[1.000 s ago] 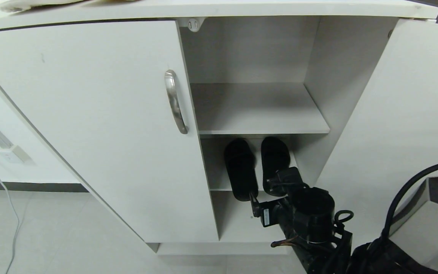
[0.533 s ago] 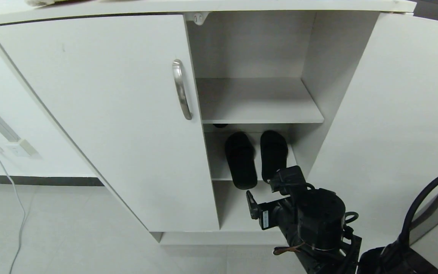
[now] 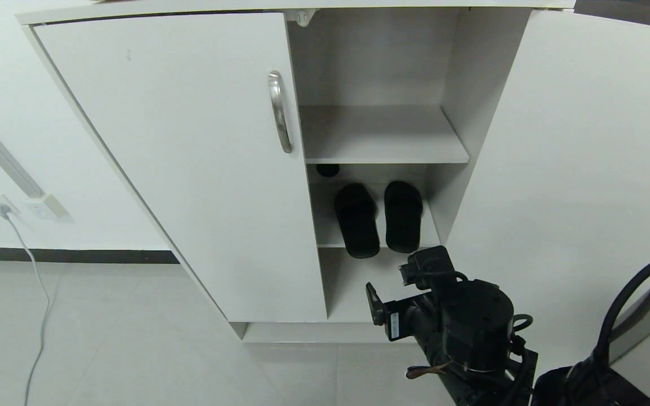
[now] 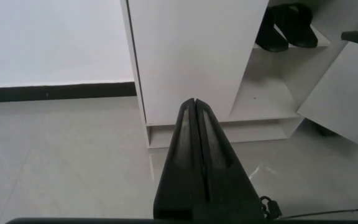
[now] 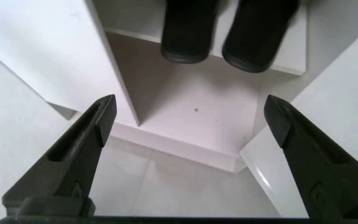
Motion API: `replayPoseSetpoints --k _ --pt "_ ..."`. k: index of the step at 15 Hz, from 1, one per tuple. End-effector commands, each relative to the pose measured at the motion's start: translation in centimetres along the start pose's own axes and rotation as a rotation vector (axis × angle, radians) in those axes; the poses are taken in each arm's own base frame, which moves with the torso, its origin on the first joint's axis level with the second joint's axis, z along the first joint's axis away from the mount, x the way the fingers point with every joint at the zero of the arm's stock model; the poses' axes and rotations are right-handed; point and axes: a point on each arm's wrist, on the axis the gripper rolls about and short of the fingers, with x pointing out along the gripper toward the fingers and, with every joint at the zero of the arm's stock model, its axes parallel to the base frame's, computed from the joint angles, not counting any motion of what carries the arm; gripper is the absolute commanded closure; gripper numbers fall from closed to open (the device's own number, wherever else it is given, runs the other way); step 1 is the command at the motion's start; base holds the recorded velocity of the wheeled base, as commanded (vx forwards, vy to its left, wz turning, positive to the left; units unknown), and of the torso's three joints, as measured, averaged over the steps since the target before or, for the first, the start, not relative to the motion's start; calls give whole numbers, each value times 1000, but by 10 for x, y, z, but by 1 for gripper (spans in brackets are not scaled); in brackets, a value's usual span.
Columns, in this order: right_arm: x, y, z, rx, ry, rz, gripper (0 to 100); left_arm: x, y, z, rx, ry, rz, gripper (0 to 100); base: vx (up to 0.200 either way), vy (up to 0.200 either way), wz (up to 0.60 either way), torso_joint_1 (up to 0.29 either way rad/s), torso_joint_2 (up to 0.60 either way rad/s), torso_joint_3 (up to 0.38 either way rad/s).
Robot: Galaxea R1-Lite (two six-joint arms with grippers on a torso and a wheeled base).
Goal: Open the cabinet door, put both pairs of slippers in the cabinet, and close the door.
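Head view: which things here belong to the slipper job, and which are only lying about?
For the job: cabinet; its open right door; black slippers on the middle shelf; right gripper, open, in front of the bottom compartment.
Lying about: wall socket; white cable trailing to the floor.

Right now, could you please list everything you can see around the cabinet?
cabinet: one, white, straight ahead
left door: one, white, closed, with a silver handle
right door: one, white, swung open
slippers: one pair, black, side by side on the middle shelf
dark object: one, black, behind the slippers, too hidden to identify
wall socket: one, white, low down, left of the cabinet
left gripper: one, black, shut, low over the floor, facing the cabinet
right gripper: one, black, open, before the bottom compartment
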Motion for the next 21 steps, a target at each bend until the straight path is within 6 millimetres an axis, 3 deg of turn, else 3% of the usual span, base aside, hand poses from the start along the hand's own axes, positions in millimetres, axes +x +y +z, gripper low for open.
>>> replayPoseSetpoints --k 1,12,18,21 --pt "0 0 0 -1 1 0 0 0 0 0 -1 1 -2 100 0 0 0 0 0 0" --pt "0 -2 4 2 -22 -8 0 0 0 0 -2 3 1 100 0 0 0 2 2 125" --pt "1 -2 2 -2 -18 -10 0 0 0 0 -5 1 1 100 0 0 0 0 0 0" --pt "1 -2 2 -3 -16 -10 0 0 0 0 -7 1 2 100 0 200 0 -1 1 1"
